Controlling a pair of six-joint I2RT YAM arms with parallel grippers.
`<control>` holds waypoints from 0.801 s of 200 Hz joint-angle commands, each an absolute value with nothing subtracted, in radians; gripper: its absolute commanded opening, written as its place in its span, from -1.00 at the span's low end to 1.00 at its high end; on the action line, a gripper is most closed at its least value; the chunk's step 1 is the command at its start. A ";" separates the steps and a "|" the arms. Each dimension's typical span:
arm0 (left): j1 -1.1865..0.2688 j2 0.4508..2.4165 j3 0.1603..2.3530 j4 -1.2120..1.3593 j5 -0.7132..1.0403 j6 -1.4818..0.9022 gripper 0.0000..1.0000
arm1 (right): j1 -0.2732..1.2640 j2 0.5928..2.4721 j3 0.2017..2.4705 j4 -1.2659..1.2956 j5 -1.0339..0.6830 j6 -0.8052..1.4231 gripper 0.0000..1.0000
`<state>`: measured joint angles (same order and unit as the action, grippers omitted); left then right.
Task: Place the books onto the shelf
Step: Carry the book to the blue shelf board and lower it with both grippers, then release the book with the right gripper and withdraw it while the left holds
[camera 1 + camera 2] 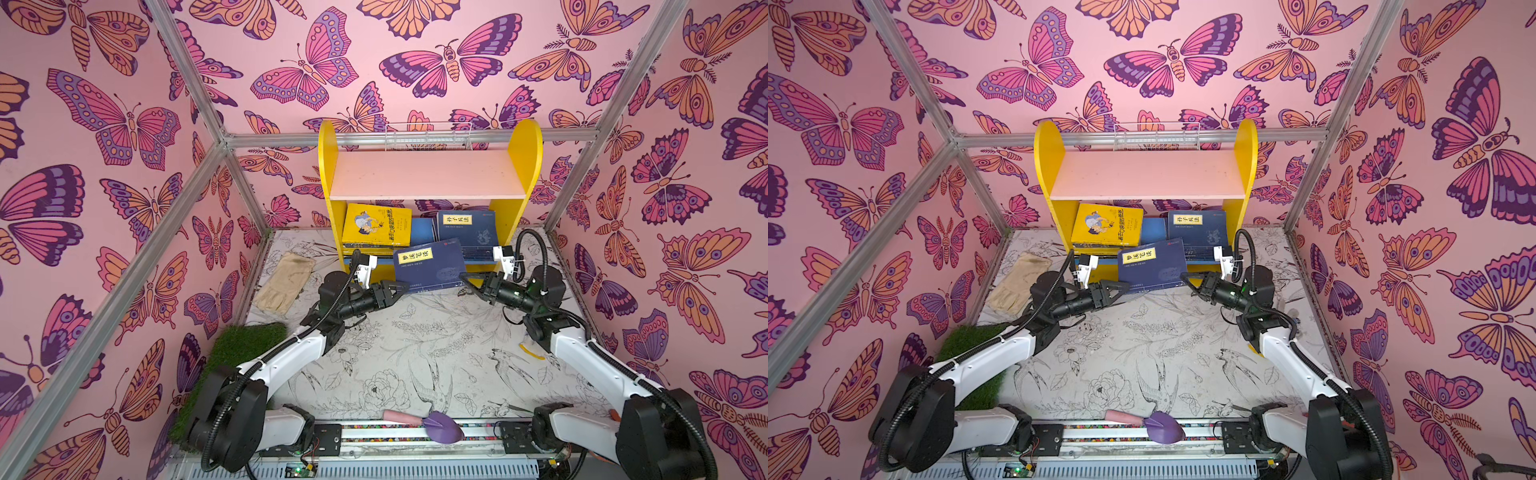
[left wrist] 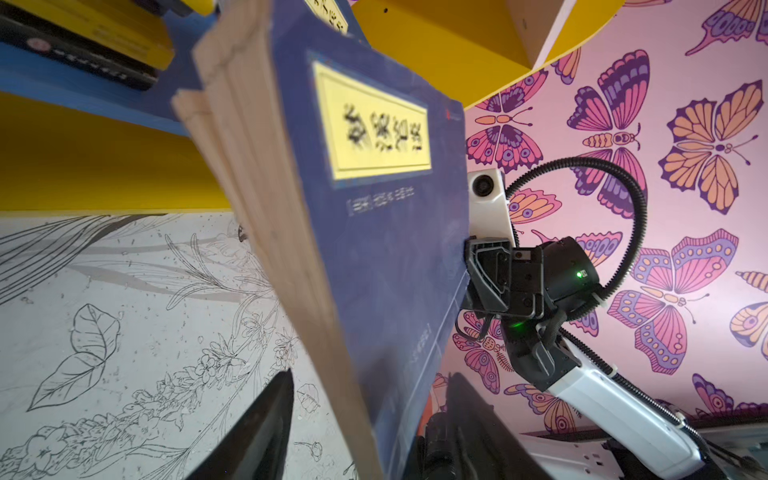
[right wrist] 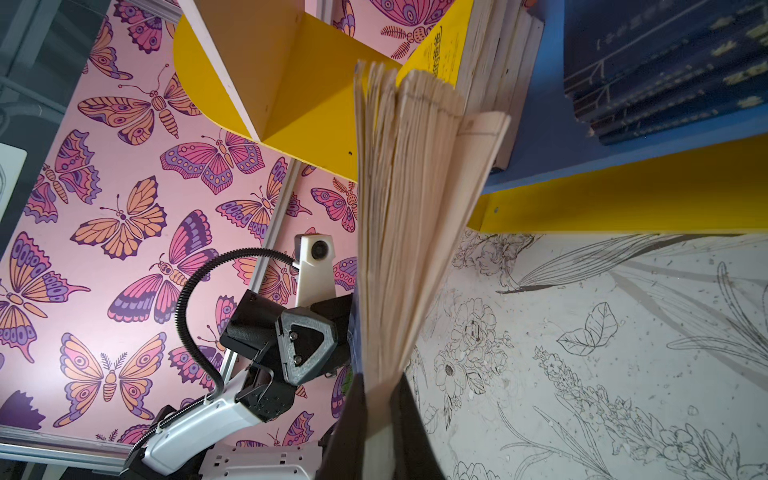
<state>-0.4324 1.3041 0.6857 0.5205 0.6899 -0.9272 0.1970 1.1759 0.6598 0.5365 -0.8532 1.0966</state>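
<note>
The shelf point(image 1: 428, 174) stands at the back, with yellow sides, a bare pink upper board and a blue lower board point(image 2: 62, 91). On the lower board a yellow book point(image 1: 376, 224) leans at the left and navy books point(image 1: 467, 230) lie at the right. In front of it a navy book with a yellow label point(image 1: 430, 266) point(image 1: 1152, 264) is held tilted, its far end at the lower board's front edge. My right gripper point(image 1: 466, 280) point(image 3: 379, 386) is shut on its right edge. My left gripper point(image 1: 402, 289) point(image 2: 365, 432) is open, with gaps on both sides of the book's left edge.
A beige glove point(image 1: 286, 276) lies left of the shelf, and a green grass mat point(image 1: 237, 353) sits by the left arm. A purple trowel with a pink handle point(image 1: 436, 426) lies at the front edge. A white wire basket point(image 1: 428, 135) stands behind the shelf.
</note>
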 commanded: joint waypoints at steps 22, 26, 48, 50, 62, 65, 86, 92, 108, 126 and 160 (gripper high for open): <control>-0.429 1.307 0.711 0.521 0.720 -0.937 0.20 | 0.194 1.172 0.744 0.662 -0.857 1.122 -1.00; -0.429 1.310 0.713 0.524 0.721 -0.937 0.18 | 0.194 1.175 0.747 0.659 -0.860 1.122 -1.00; -0.428 1.322 0.718 0.555 0.723 -0.954 -0.03 | 0.194 1.185 0.761 0.626 -0.876 1.100 -1.00; -0.428 1.323 0.718 0.562 0.723 -0.957 -0.06 | 0.195 1.185 0.762 0.625 -0.876 1.097 -1.00; -0.428 1.332 0.718 0.597 0.721 -0.976 -0.23 | 0.194 1.186 0.762 0.610 -0.876 1.086 -1.00; -0.428 1.335 0.719 0.603 0.721 -0.982 -0.29 | 0.194 1.186 0.763 0.607 -0.875 1.085 -1.00; -0.428 1.353 0.728 0.629 0.724 -0.999 -0.77 | 0.193 1.187 0.759 0.577 -0.866 1.066 -1.00; -0.428 1.359 0.733 0.628 0.724 -1.001 -0.86 | 0.194 1.187 0.758 0.561 -0.860 1.053 -1.00; -0.431 1.372 0.746 0.626 0.721 -1.000 -1.00 | 0.194 1.185 0.757 0.504 -0.832 1.020 -1.00; -0.444 1.393 0.786 0.596 0.709 -0.985 -1.00 | 0.193 1.172 0.764 0.399 -0.778 0.963 -0.97; -0.493 1.450 0.914 0.542 0.646 -0.924 -1.00 | 0.181 1.093 0.790 0.106 -0.555 0.818 -0.15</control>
